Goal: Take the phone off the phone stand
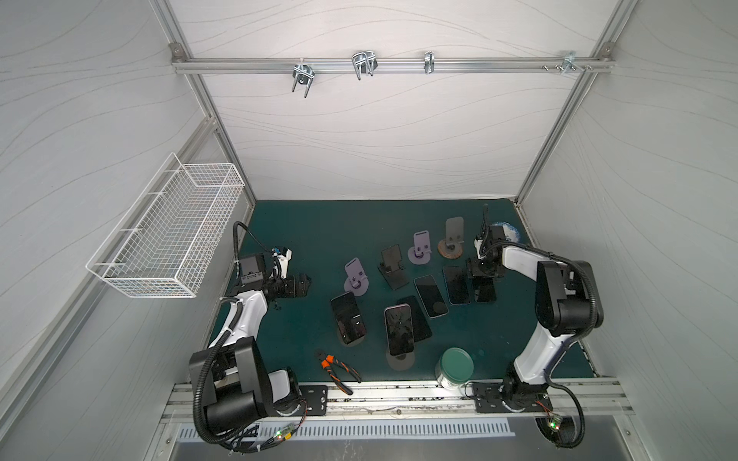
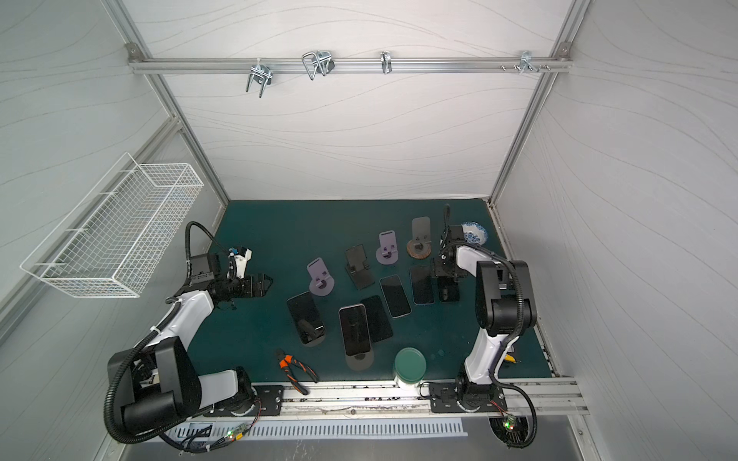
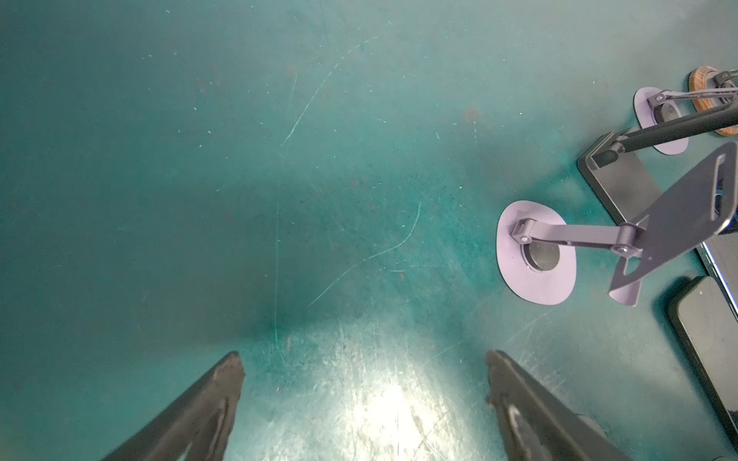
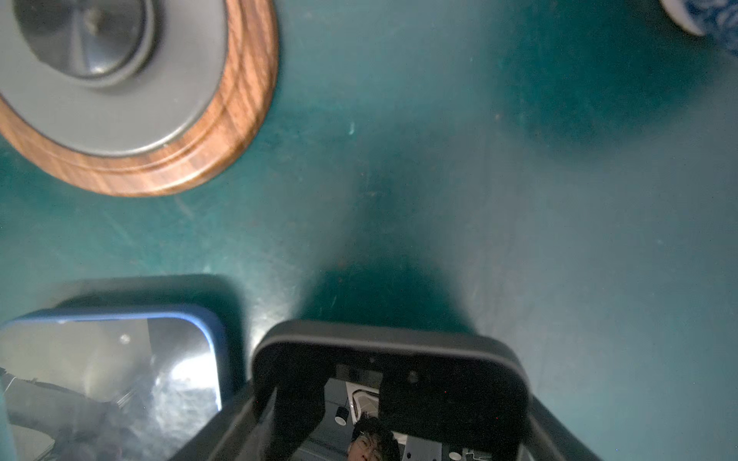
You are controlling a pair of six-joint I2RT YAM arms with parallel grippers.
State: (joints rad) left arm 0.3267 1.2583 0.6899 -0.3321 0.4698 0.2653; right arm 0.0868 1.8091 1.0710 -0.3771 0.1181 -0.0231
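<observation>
Right hand [image 4: 393, 415] straddles the black phone [image 4: 391, 351]; pinching or loose, I cannot tell. A skewed lift could drag it into the blue-cased phone [image 4: 112, 379] alongside.

Obscured items around the wood-ringed stand [image 4: 223, 131]

In the right wrist view the stand is blurred and cut off by the frame. Near it, the blue-cased phone [image 4: 120, 351] and black phone [image 4: 391, 359] run off the edge. The right gripper [image 4: 385, 431] flanks the black phone, contact undeterminable. Well apart from the stand, only a corner of a blue-and-white dish [image 4: 703, 20] shows.

Green mat [image 1: 319, 223]; phones [image 1: 430, 295], stands [image 1: 355, 275], pliers [image 1: 335, 369]
</observation>
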